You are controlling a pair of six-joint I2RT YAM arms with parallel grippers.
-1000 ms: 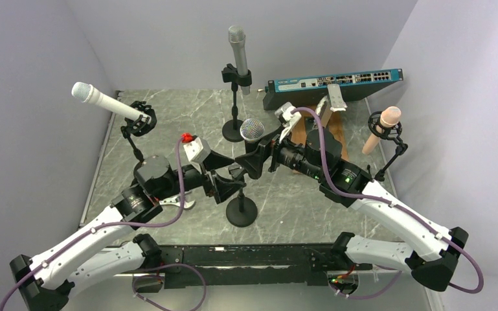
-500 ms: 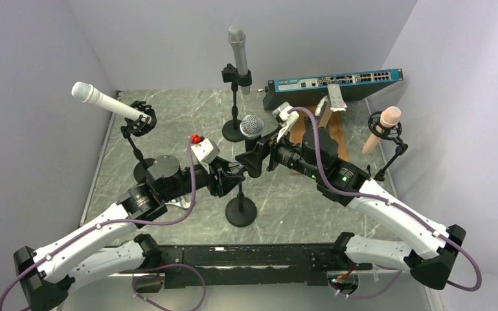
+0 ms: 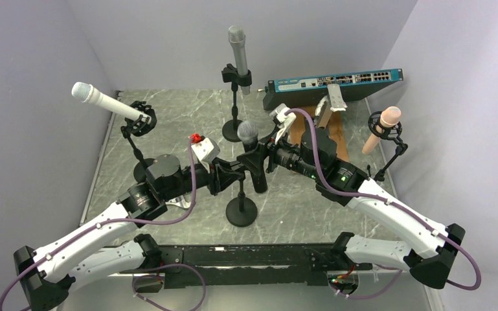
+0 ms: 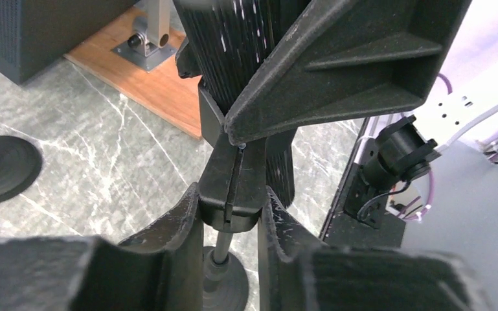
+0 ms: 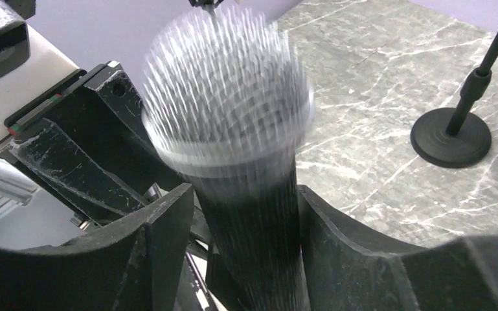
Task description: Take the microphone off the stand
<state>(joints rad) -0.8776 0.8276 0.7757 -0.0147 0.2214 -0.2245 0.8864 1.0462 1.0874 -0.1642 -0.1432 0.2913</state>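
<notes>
Where the top view looks down, the microphone sits in its stand mid-counter. Another stand is just beyond, and the open room lies above and nearer. From the left wrist, the left gripper is clamped on the clip. From the right wrist, the right gripper flanks the blurred microphone body, though I cannot tell whether it presses yet. A loose hold could let the microphone slip, and a skewed pull might tip the stand.

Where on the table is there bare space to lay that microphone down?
Bare marble lies between the white microphone's stand and the grey microphone's base; more right of the middle stand's base. Crowded: around the black microphone, and by the network switch.
</notes>
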